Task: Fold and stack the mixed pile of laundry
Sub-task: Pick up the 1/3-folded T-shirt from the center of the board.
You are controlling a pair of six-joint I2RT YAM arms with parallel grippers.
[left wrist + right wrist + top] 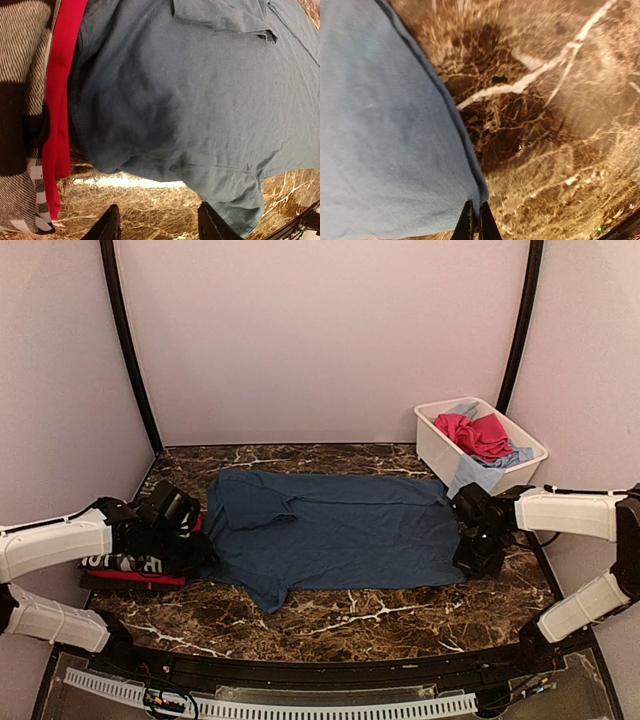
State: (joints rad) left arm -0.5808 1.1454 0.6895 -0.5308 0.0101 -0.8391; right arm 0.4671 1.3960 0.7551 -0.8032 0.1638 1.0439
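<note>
**Navy tee spread flat, one hem pinched**

The left arm covers much of the folded stack at the left edge. The black-and-white checked garment (125, 562) shows only part of its check pattern. The red tee (140, 578) under it is a thin strip. From above, both wrist housings hide their own fingers, and the far side of the right wrist view is blurred.

We count one navy blue tee (335, 535) lying open and flat in the middle of the surface, its collar end towards the left arm. There are two folded pieces in the stack beside it. One white rectangular plastic tub (427, 445) at the back right holds a pink piece (478, 435) and a light blue piece (475, 472) that spills over its near wall. We cannot tell whether more lies beneath.

The left fingers (111, 226) are spread, holding nothing, above bare stone just beside the tee's lower edge. The right fingers (468, 225) are pressed together on the tee's hem at its right end.

The surface (380, 615) is dark brown marble-patterned stone with white veins. Pale walls enclose it, and two black poles (125, 340) rise at the back corners.
</note>
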